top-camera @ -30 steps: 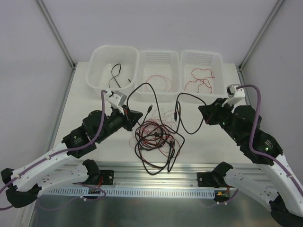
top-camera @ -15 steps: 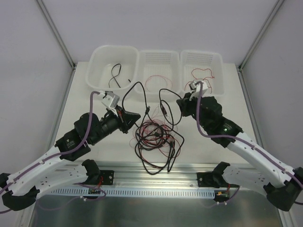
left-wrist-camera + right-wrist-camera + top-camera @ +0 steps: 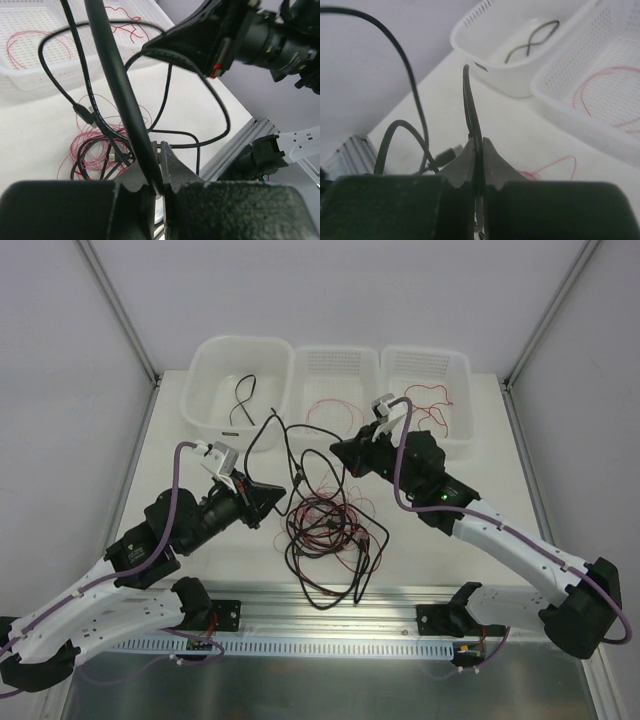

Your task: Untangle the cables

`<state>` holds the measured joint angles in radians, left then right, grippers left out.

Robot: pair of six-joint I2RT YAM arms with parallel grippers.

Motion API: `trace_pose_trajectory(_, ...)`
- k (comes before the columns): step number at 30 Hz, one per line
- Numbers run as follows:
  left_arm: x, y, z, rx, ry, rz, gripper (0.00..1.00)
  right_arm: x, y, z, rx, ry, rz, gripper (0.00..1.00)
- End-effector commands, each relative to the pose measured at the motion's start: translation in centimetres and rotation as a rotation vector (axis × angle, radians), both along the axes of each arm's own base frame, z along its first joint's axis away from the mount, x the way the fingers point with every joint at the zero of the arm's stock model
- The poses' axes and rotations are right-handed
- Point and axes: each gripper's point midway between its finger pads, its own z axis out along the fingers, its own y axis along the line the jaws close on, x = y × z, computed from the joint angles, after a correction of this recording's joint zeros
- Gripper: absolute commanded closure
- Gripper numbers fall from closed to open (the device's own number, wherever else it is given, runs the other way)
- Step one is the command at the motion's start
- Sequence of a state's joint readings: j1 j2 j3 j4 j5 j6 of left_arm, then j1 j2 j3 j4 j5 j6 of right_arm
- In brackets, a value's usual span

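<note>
Black cable [image 3: 107, 55] pinched in left claw [image 3: 283, 487] and in right claw [image 3: 336, 448] | right claw swung leftward, claws now closer

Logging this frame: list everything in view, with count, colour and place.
Solid-walled plastic tub: one, white, far left; holds one short black cable.
Perforated plastic baskets: two, white, far centre and far right; thin red wire in each.
Tangled pile of black and red cables: count unclear, table centre.
Raised black cable loops: above the pile.
Table: one, white.
Aluminium rail: one, silver, near edge.
Left gripper: black, shut on a raised loop.
Right gripper: black, likewise.
</note>
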<state>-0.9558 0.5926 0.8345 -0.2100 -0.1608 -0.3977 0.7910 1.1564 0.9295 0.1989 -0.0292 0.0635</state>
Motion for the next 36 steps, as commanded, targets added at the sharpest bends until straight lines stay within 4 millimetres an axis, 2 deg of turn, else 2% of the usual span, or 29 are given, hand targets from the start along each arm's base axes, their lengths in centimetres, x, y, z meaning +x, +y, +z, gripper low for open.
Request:
trace_pose_trajectory(1,0.0,0.6,0.6,-0.036,-0.003,0.029,1.0,-2.9,1.0,12.6,0.287,-0.195,0.138,0.99)
trace_pose_trajectory(3,0.1,0.7,0.6,-0.036,-0.003,0.034,1.0,-4.2,0.2,15.0,0.328,-0.235,0.164,0.99)
trace_pose_trajectory(5,0.0,0.9,1.0,-0.049,-0.008,0.037,1.0,-5.0,-0.7,15.8,0.319,-0.238,0.157,0.99)
trace_pose_trajectory(6,0.0,0.9,1.3,-0.056,-0.012,0.037,1.0,-4.8,-1.0,15.4,0.266,-0.245,0.137,0.99)
trace_pose_trajectory(8,-0.1,0.7,1.6,-0.062,-0.006,0.032,1.0,-4.7,-1.3,13.8,0.169,-0.219,0.11,0.99)
trace_pose_trajectory(9,0.0,0.4,1.4,-0.055,0.003,0.027,1.0,-5.0,-1.2,12.1,0.118,-0.185,0.114,0.99)
trace_pose_trajectory(18,0.7,-1.4,1.5,-0.084,0.098,0.028,1.0,-7.2,0.1,5.9,-0.06,-0.095,0.159,0.99)
trace_pose_trajectory(20,1.1,-1.7,1.0,-0.087,0.128,0.049,1.0,-7.4,0.5,4.8,-0.074,-0.076,0.167,0.99)
trace_pose_trajectory(24,1.6,-2.5,-0.2,-0.08,0.183,0.058,0.88,-8.3,1.7,3.8,-0.099,-0.071,0.213,0.99)
trace_pose_trajectory(26,1.7,-3.1,-0.5,-0.085,0.214,0.054,0.77,-8.6,2.3,3.0,-0.124,-0.066,0.235,0.99)
trace_pose_trajectory(28,1.9,-3.4,-0.8,-0.085,0.234,0.063,0.71,-9.1,2.8,2.5,-0.139,-0.069,0.263,0.99)
trace_pose_trajectory(29,2.1,-3.4,-0.7,-0.091,0.236,0.071,0.63,-9.4,3.0,2.3,-0.142,-0.07,0.279,0.99)
trace_pose_trajectory(31,2.3,-3.3,-0.6,-0.107,0.25,0.094,0.59,-9.9,3.4,1.8,-0.157,-0.071,0.297,0.99)
trace_pose_trajectory(36,3.3,-2.3,-0.4,-0.158,0.257,0.182,0.41,-10.6,3.8,1.2,-0.18,-0.075,0.321,0.99)
